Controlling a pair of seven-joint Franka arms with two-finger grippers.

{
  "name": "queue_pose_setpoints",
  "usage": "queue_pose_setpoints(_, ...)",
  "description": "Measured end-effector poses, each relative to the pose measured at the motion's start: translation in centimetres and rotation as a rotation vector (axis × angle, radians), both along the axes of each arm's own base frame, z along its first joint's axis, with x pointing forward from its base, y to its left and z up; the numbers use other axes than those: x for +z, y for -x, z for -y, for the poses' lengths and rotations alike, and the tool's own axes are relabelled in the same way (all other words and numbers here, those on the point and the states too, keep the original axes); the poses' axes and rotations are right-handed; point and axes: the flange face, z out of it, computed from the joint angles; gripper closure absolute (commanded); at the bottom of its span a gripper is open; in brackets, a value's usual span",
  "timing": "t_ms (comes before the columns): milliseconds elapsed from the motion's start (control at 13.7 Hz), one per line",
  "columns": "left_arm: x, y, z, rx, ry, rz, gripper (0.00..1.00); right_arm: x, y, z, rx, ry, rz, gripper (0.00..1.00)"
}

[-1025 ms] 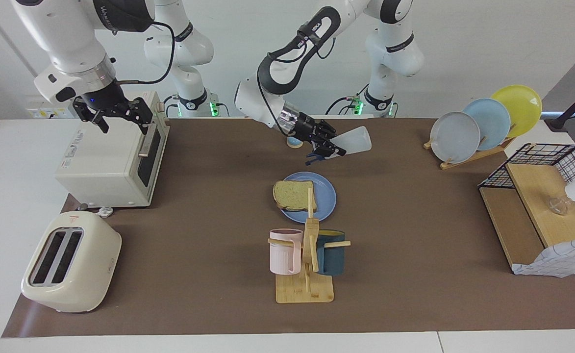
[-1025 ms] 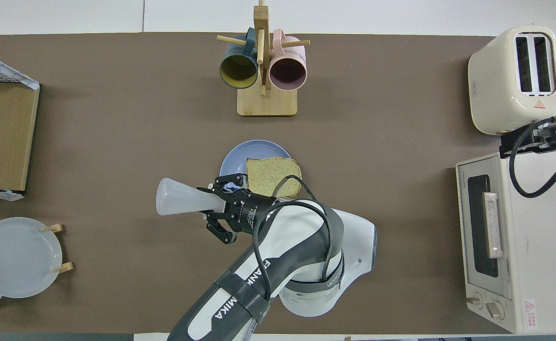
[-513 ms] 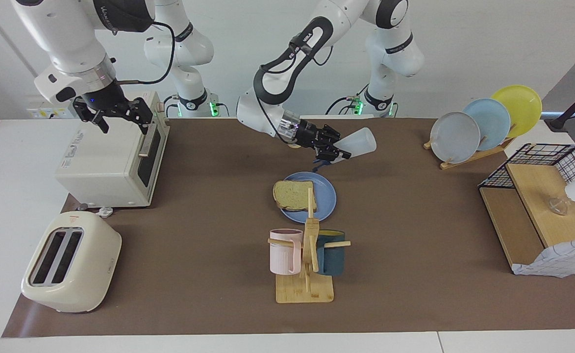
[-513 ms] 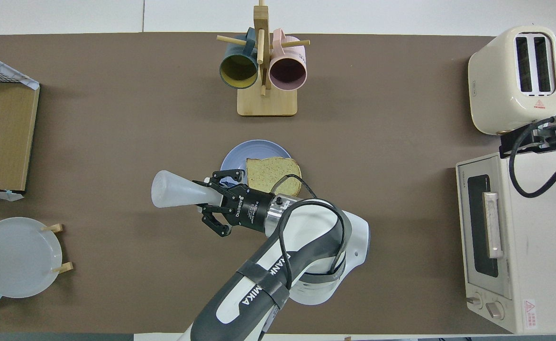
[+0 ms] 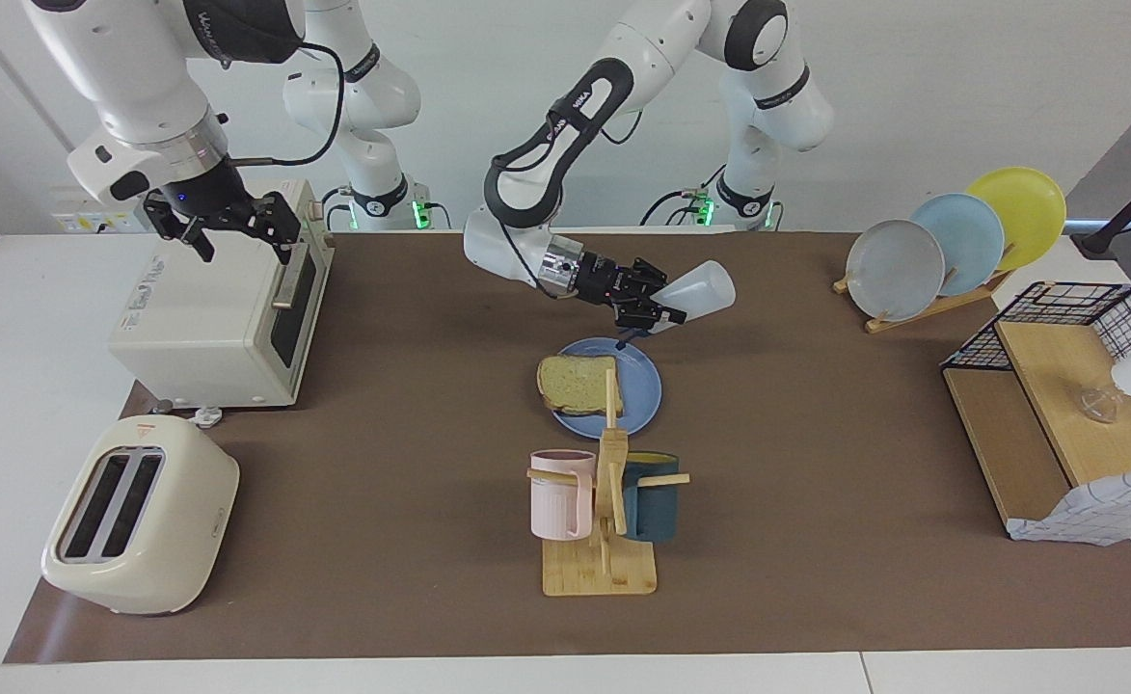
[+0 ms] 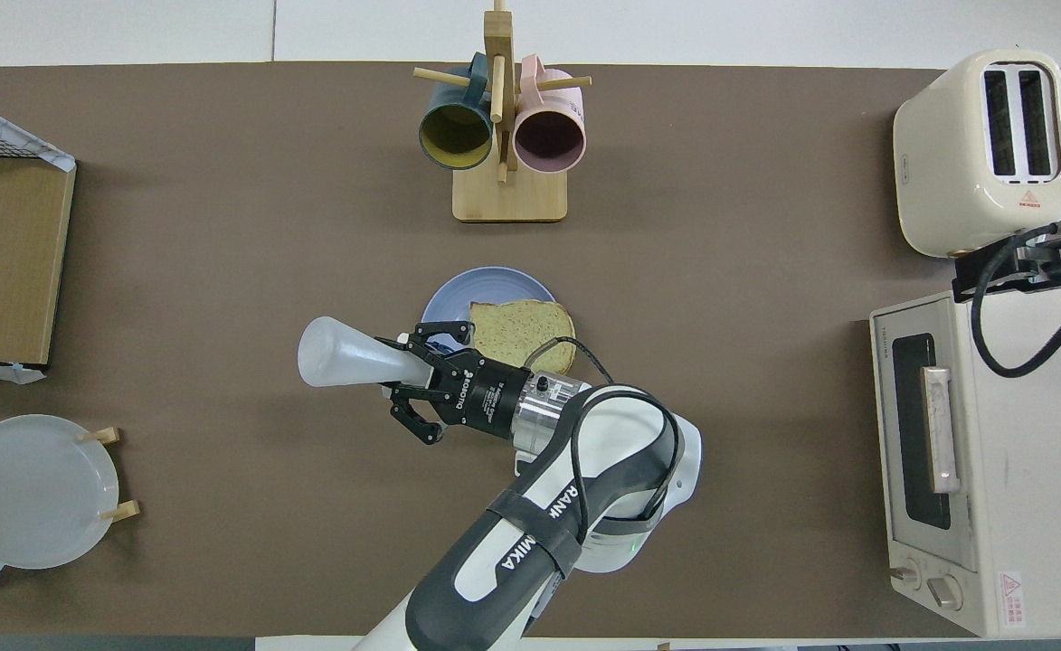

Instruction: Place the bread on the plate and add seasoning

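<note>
The bread (image 5: 579, 383) (image 6: 521, 330) lies flat on the blue plate (image 5: 640, 390) (image 6: 458, 294) in the middle of the table. My left gripper (image 5: 657, 306) (image 6: 412, 371) hangs over the plate's edge nearest the robots, shut on the seasoning bottle (image 5: 698, 284) (image 6: 349, 357). The bottle is tipped nearly level, its cap end lower and in the fingers, its base pointing toward the left arm's end of the table. A dark blue loop dangles just above the plate rim. My right gripper (image 5: 245, 251) waits open above the toaster oven.
The toaster oven (image 5: 218, 318) and a cream toaster (image 5: 141, 516) stand at the right arm's end. A wooden mug rack (image 5: 604, 501) with a pink and a dark blue mug stands beside the plate, farther from the robots. A plate rack (image 5: 951, 251) and a wire-and-wood shelf (image 5: 1057, 405) are at the left arm's end.
The left arm's wrist has turned and its elbow has risen, and the tilted bottle has drifted slightly toward the plate. The right arm has not moved.
</note>
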Motion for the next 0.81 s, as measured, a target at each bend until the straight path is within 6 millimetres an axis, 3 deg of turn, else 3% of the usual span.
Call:
queue_pose_setpoints(439, 0.5, -6.4, -4.6, 0.015, -0.05, 0.077, 1.0, 0.0, 0.0, 0.0, 0.0, 0.0, 0.0, 0.0)
queue_pose_setpoints(586, 0.6, -7.1, -4.9, 0.016, -0.047, 0.084, 1.0, 0.0, 0.0, 0.0, 0.0, 0.0, 0.0, 0.0)
queue_pose_setpoints(805, 1.9, -7.4, -3.2, 0.01, -0.008, 0.109, 1.0, 0.0, 0.0, 0.0, 0.0, 0.0, 0.0, 0.0)
